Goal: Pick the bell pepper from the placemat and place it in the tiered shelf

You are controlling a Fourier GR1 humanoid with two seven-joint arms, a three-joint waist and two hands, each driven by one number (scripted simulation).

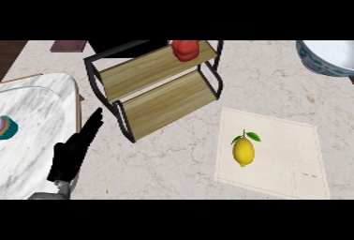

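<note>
A red bell pepper (184, 50) sits on the upper wooden board of the black-framed tiered shelf (159, 86), near its far right corner. The cream placemat (276, 159) lies to the right on the counter, with a yellow lemon (243, 150) on its left part. My left hand (76, 150) shows at the lower left with straight fingers pointing up, open and holding nothing, a short way left of the shelf's front leg. My right hand does not show in this view.
A white marble board (34, 131) fills the left side, with a small teal and pink object (7, 127) at its edge. A white bowl with a blue rim (332, 58) stands at the top right.
</note>
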